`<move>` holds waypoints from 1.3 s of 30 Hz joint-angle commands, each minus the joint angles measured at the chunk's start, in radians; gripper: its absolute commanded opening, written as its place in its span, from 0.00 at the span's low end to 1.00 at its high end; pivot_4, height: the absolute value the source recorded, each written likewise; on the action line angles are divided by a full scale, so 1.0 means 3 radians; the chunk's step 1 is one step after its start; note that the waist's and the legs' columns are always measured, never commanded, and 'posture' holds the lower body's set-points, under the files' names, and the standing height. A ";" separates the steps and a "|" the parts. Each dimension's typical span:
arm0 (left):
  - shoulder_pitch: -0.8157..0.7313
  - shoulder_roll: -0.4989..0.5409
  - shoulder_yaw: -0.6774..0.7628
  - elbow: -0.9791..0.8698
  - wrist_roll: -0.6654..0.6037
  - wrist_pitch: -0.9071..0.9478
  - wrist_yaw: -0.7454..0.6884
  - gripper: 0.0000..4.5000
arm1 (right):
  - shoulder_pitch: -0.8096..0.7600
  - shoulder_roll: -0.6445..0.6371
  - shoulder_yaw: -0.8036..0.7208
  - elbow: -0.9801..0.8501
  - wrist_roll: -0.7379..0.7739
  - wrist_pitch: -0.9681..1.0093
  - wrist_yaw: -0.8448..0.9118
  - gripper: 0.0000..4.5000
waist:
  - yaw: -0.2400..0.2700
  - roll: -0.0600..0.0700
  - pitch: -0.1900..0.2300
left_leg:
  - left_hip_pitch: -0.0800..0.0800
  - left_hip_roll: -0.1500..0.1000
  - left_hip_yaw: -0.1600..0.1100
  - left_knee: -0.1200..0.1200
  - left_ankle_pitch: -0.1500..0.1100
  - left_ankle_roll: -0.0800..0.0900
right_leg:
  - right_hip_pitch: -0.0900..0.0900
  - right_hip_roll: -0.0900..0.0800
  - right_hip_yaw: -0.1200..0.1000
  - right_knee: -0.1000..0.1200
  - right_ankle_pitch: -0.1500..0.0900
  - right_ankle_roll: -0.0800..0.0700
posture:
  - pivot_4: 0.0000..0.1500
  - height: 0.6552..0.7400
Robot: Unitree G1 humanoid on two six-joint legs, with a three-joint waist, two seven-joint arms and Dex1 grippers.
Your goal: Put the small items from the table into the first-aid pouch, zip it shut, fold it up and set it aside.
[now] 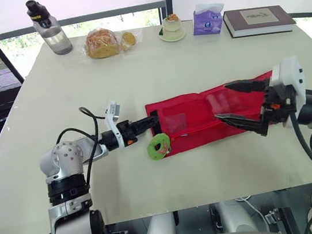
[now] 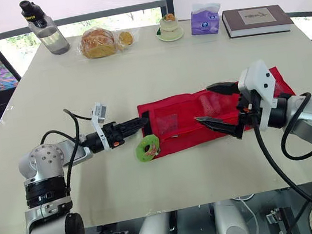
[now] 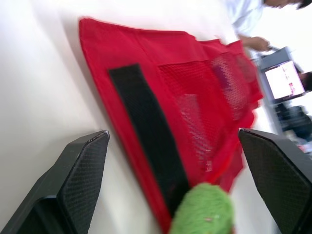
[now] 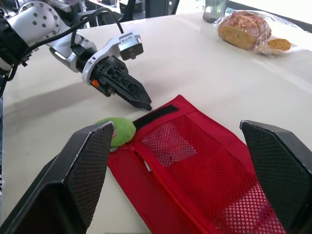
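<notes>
Left gripper (image 1: 152, 120) with fingers spread, tips by the black strip (image 3: 146, 141) at the left end of the red mesh first-aid pouch (image 1: 203, 119), which lies flat mid-table (image 1: 137, 67), green roll (image 1: 159, 146) touching its near-left corner, right gripper (image 1: 221, 102) splayed wide over its right end, partly hiding it, mesh contents unclear.

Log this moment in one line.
left gripper open at pouch end | right gripper open over pouch | green roll at pouch corner | pouch unfolded
</notes>
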State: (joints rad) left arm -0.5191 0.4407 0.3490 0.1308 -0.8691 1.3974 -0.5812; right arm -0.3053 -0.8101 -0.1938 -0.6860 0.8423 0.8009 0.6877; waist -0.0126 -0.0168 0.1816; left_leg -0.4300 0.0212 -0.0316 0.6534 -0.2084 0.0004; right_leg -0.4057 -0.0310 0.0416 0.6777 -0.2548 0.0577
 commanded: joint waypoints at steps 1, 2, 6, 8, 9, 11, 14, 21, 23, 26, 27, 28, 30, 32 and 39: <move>-0.0116 -0.0047 0.0173 0.0103 -0.0104 0.0162 0.0104 1.00 | -0.0076 -0.0017 0.0017 -0.0032 -0.0012 -0.0071 0.0005 0.98 | 0.0000 0.0000 0.0000 | -0.0001 0.0000 -0.0001 0.0000 0.0000 0.0000 | 0.0000 0.0000 0.0000 0.0000 0.0000 0.0000 | 1.00 1.00; -0.0126 -0.0055 0.0190 0.0112 -0.0110 0.0175 0.0118 1.00 | -0.0082 -0.0007 0.0026 -0.0026 -0.0008 -0.0078 0.0013 0.98 | -0.0001 0.0000 0.0000 | -0.0001 0.0000 -0.0001 -0.0001 0.0000 0.0000 | 0.0000 0.0000 -0.0001 0.0000 0.0000 0.0000 | 1.00 1.00; -0.0214 -0.0124 0.0386 0.0210 -0.0191 0.0227 0.0207 0.75 | -0.0125 0.0031 0.0178 -0.0019 -0.0076 -0.0115 0.0025 1.00 | -0.0002 0.0000 0.0000 | -0.0001 0.0000 -0.0002 -0.0001 0.0000 0.0000 | 0.0000 0.0000 -0.0001 0.0000 0.0000 -0.0001 | 1.00 1.00; -0.0216 -0.0119 0.0384 0.0203 -0.0180 0.0236 0.0216 0.54 | -0.0167 0.0093 0.0280 -0.0012 -0.0111 -0.0125 -0.0010 1.00 | -0.0003 -0.0001 0.0000 | -0.0001 0.0000 -0.0002 -0.0001 0.0000 0.0000 | -0.0001 0.0000 -0.0001 0.0000 0.0000 -0.0001 | 1.00 1.00; -0.0216 -0.0120 0.0387 0.0204 -0.0184 0.0246 0.0220 0.48 | -0.0193 0.0148 0.0340 -0.0019 -0.0103 -0.0121 -0.0039 1.00 | -0.0003 -0.0001 0.0000 | 0.0000 0.0000 -0.0002 -0.0001 0.0000 0.0000 | -0.0001 0.0000 -0.0001 0.0001 0.0000 -0.0001 | 1.00 1.00; -0.0215 -0.0120 0.0381 0.0200 -0.0188 0.0244 0.0214 0.28 | -0.0240 0.0246 0.0451 -0.0032 -0.0113 -0.0110 -0.0088 1.00 | -0.0005 -0.0001 0.0000 | 0.0000 0.0000 -0.0002 -0.0001 0.0000 0.0000 | 0.0000 0.0000 -0.0001 0.0001 0.0000 -0.0001 | 1.00 1.00; -0.0238 -0.0109 0.0345 0.0191 -0.0153 0.0144 0.0197 0.04 | -0.0379 0.0378 0.0795 -0.0025 -0.0207 -0.0067 -0.0081 1.00 | -0.0003 -0.0001 0.0000 | -0.0002 -0.0001 -0.0002 -0.0001 0.0000 -0.0001 | -0.0001 -0.0002 -0.0001 0.0000 0.0001 -0.0001 | 1.00 1.00; -0.0299 -0.0121 0.0182 0.0268 -0.0010 -0.0073 0.0223 0.04 | -0.0626 0.0724 0.1628 0.0324 -0.0681 -0.0174 0.0059 1.00 | -0.0004 -0.0002 0.0000 | -0.0002 0.0000 -0.0005 -0.0002 0.0001 -0.0001 | -0.0003 0.0000 -0.0003 0.0002 0.0001 -0.0002 | 1.00 1.00; -0.0325 -0.0138 0.0139 0.0314 0.0041 -0.0147 0.0228 0.04 | -0.0661 0.0845 0.1781 0.0492 -0.0824 -0.0281 0.0109 1.00 | -0.0004 -0.0002 0.0000 | -0.0002 -0.0002 -0.0003 -0.0001 0.0001 -0.0001 | -0.0003 -0.0002 -0.0001 0.0000 0.0001 -0.0002 | 1.00 1.00; -0.0358 -0.0173 0.0089 0.0374 0.0106 -0.0246 0.0243 0.04 | -0.0755 0.1032 0.2050 0.0781 -0.1106 -0.0453 0.0197 1.00 | -0.0006 -0.0002 0.0000 | -0.0003 -0.0002 -0.0004 -0.0001 0.0001 -0.0001 | -0.0003 -0.0002 -0.0002 0.0001 0.0001 -0.0002 | 1.00 1.00; -0.0367 -0.0182 0.0076 0.0390 0.0126 -0.0270 0.0252 0.04 | -0.0787 0.1068 0.2136 0.0866 -0.1202 -0.0499 0.0237 1.00 | -0.0007 -0.0002 0.0000 | -0.0003 -0.0002 -0.0004 -0.0001 0.0001 -0.0002 | -0.0004 -0.0001 -0.0002 0.0002 0.0001 -0.0002 | 1.00 1.00; -0.0376 -0.0192 0.0075 0.0405 0.0136 -0.0285 0.0258 0.04 | -0.0818 0.1110 0.2215 0.0955 -0.1285 -0.0531 0.0267 1.00 | -0.0008 -0.0002 0.0000 | -0.0003 -0.0002 -0.0005 -0.0001 0.0001 -0.0002 | -0.0004 -0.0001 -0.0003 0.0002 0.0001 -0.0002 | 1.00 1.00; -0.0391 -0.0206 0.0084 0.0429 0.0142 -0.0304 0.0256 0.04 | -0.0864 0.1217 0.2328 0.1152 -0.1423 -0.0618 0.0314 1.00 | -0.0007 -0.0002 0.0000 | -0.0003 -0.0002 -0.0005 -0.0001 0.0001 -0.0003 | -0.0004 -0.0001 -0.0003 0.0002 0.0001 -0.0002 | 1.00 1.00; -0.0402 -0.0219 0.0088 0.0455 0.0148 -0.0321 0.0259 0.04 | -0.0917 0.1296 0.2477 0.1449 -0.1647 -0.0828 0.0408 1.00 | -0.0008 -0.0002 0.0000 | -0.0003 -0.0002 -0.0005 -0.0002 0.0002 -0.0003 | -0.0004 -0.0001 -0.0003 0.0002 0.0001 -0.0002 | 1.00 1.00; -0.0425 -0.0256 0.0095 0.0509 0.0158 -0.0345 0.0257 0.04 | -0.1139 0.1580 0.2700 0.2155 -0.2147 -0.1189 0.0603 1.00 | -0.0013 -0.0002 0.0000 | -0.0003 -0.0002 -0.0005 -0.0002 0.0002 -0.0005 | -0.0004 -0.0001 -0.0003 0.0002 0.0001 -0.0002 | 1.00 1.00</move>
State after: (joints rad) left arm -0.6252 0.3651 0.3740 0.2931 -0.8102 1.3080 -0.4966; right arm -0.6265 -0.3488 0.6039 -0.0488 0.2294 0.4795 0.8528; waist -0.0166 -0.0175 0.1816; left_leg -0.4308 0.0205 -0.0336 0.6528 -0.2075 -0.0013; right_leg -0.4071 -0.0312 0.0404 0.6784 -0.2544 0.0572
